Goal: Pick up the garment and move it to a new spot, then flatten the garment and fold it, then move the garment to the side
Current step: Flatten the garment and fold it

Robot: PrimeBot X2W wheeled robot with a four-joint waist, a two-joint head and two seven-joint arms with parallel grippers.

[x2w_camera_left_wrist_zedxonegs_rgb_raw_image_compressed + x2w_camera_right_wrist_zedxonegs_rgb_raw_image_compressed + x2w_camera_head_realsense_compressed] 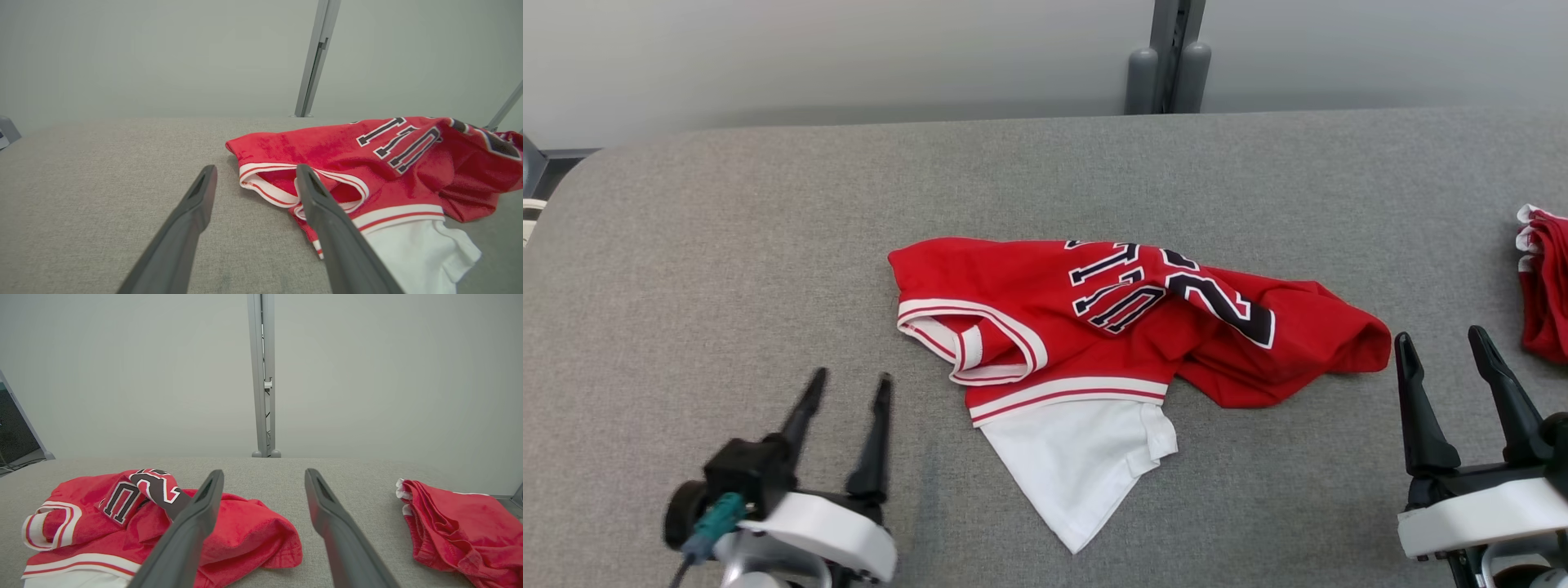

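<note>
Hovering over the near edge of the table (pixel 686 245), my left gripper (pixel 851 376) and right gripper (pixel 1439 335) both stand with jaws wide apart, holding nothing. Just beyond and between them lies the garment (pixel 1094 318), crumpled, red over white, near mid-table. A second red bundle (pixel 1545 286) sits well apart at right. Step in hand, I judge: the first pick-up. The next move calls for reaching forward and pinching the cloth's near edges.

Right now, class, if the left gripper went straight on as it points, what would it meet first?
Probably the red jersey, at its striped armhole: the left gripper points at its left edge. Its height above the grey surface is unclear, so it might skim over.
</note>
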